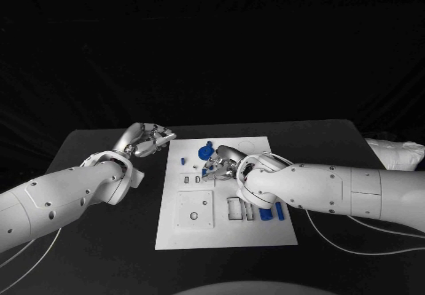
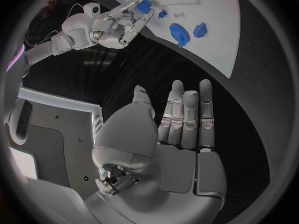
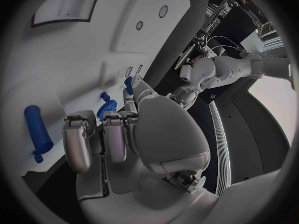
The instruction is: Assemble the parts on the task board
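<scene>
The white task board (image 1: pixel 222 236) lies in the middle of the black counter (image 1: pixel 88 246). The right hand (image 1: pixel 222 166) sits over the board's middle and pinches a small blue part (image 2: pixel 144 6) in its fingers (image 3: pixel 115 134). A blue gear (image 2: pixel 179 33) lies on the board near it. The left hand (image 1: pixel 146 140) hangs just off the board's far left corner, fingers (image 2: pixel 187 114) half curled, holding nothing.

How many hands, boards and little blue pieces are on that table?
Hands: 2, the left hand and the right hand
Task board: 1
Blue parts: 6, namely gear, block, peg, held part, and two bars
Total: 9
</scene>
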